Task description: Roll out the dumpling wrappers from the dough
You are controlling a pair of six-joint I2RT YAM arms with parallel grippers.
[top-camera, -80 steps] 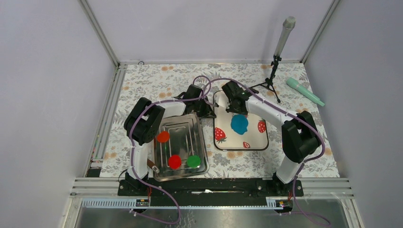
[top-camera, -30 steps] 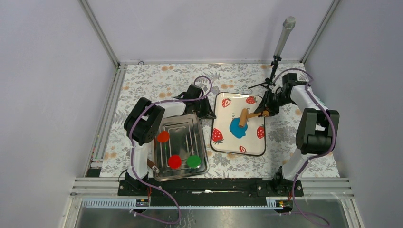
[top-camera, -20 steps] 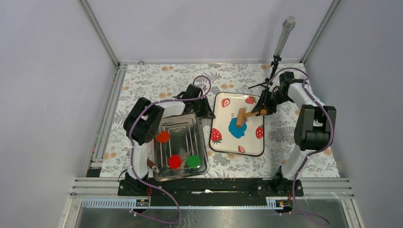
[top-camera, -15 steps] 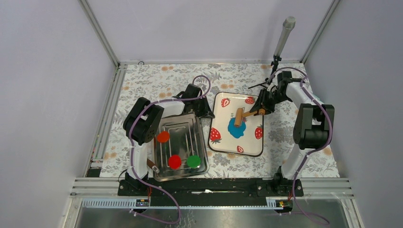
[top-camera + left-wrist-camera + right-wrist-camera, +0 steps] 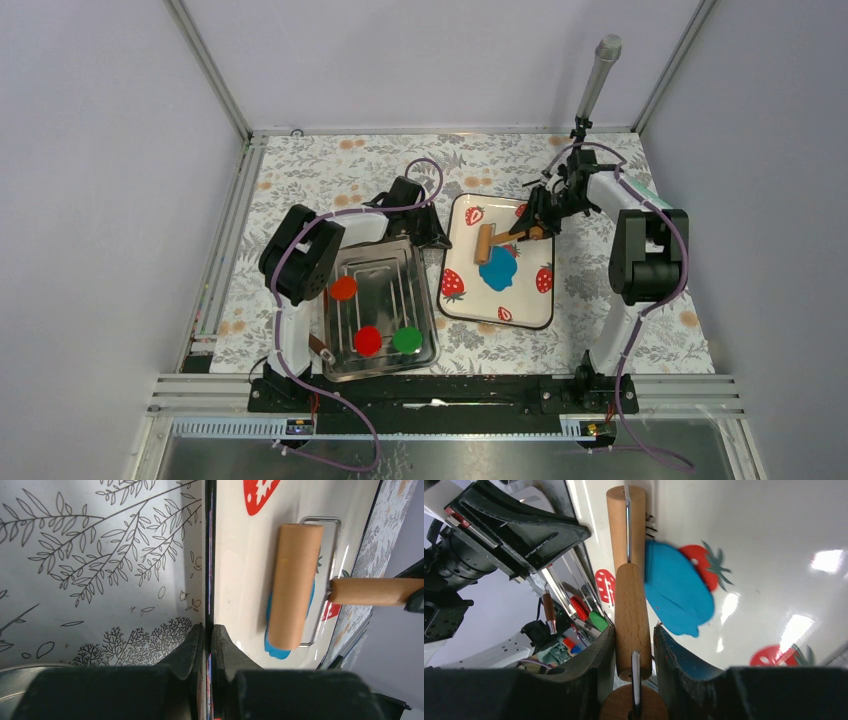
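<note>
So the left gripper (image 5: 208, 640) is pinched shut on the left rim of the strawberry tray (image 5: 240, 555), I'd guess to stop it sliding. The dough (image 5: 676, 587) sits mid-tray. The right gripper (image 5: 634, 630) is clamped on the handle of the roller (image 5: 295, 580), with its barrel over the dough's far-left edge.

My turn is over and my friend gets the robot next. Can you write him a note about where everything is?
Left gripper: shut on the rim of the strawberry tray.
Right gripper: shut on the roller handle; the barrel sits on one edge of the dough.
Dough: a flat, ragged blue patch in the middle of the strawberry tray.
Done: dough partly flattened.
Left: probably more rolling to make it thin and even.
Three discs lie in the metal tray.
</note>
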